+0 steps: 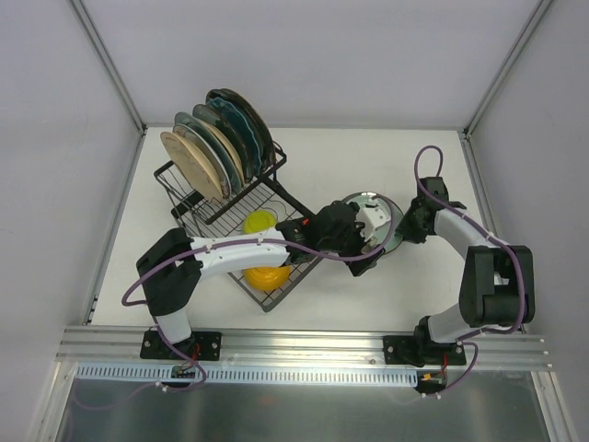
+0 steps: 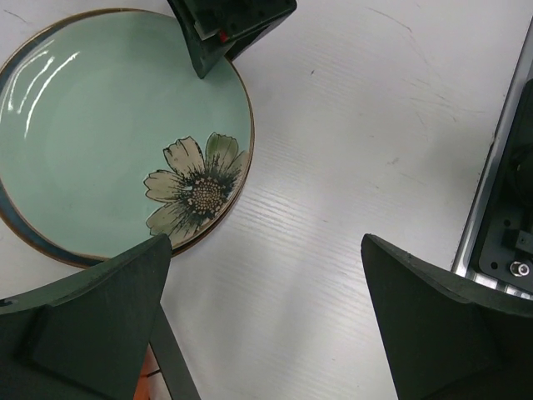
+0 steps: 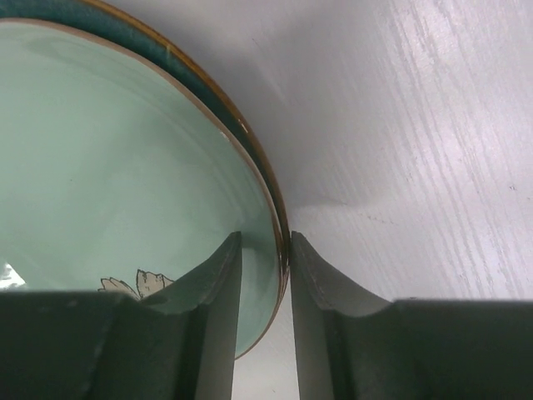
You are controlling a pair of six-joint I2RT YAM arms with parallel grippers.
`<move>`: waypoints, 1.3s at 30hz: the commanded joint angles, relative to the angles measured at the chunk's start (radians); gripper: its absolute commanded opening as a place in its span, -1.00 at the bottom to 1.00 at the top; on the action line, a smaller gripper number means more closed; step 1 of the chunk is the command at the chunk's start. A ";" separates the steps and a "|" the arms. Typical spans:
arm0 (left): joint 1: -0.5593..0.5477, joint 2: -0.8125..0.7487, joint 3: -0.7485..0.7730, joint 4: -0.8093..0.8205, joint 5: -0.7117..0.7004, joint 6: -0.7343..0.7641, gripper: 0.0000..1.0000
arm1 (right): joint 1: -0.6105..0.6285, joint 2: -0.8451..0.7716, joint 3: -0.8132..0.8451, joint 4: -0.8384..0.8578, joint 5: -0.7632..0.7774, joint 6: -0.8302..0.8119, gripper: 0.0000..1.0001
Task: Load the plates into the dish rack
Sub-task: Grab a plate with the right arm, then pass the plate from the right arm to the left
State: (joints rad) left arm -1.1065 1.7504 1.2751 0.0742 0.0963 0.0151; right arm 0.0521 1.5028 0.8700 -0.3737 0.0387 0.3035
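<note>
done: several plates (image 1: pixel 216 147) slotted in dish rack (image 1: pixel 184 198) | pending: mint plate (image 2: pixel 100 142) beside rack | right claw (image 3: pixel 265 242) narrow astride its rim, grip unclear | left claw (image 2: pixel 265 246) wide, empty

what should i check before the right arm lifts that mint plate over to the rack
1. Right gripper straddles the mint green plate at its rim: ok
2. Grip firm on that rim: cannot tell
3. Darker plate underneath is outside the pinch: cannot tell
4. Left gripper open: ok
5. Left arm clear of the way to the dish rack: not ok, it lies across
6. Free slot in the rack: cannot tell
</note>
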 commanded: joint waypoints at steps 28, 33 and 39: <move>-0.115 0.126 -0.161 0.466 -0.185 0.307 0.98 | -0.003 -0.323 0.075 -0.272 -0.088 -0.030 -0.99; -0.128 0.170 -0.177 0.611 -0.289 0.361 0.97 | -0.001 -0.368 0.080 -0.303 -0.111 -0.027 -0.99; -0.131 0.210 -0.168 0.687 -0.362 0.436 0.84 | -0.001 -0.409 0.063 -0.317 -0.143 -0.020 -0.99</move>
State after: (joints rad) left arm -1.2312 1.9507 1.0988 0.6338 -0.2039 0.3840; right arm 0.0490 1.1316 0.8997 -0.6594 -0.0330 0.2783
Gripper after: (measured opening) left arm 0.934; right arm 0.087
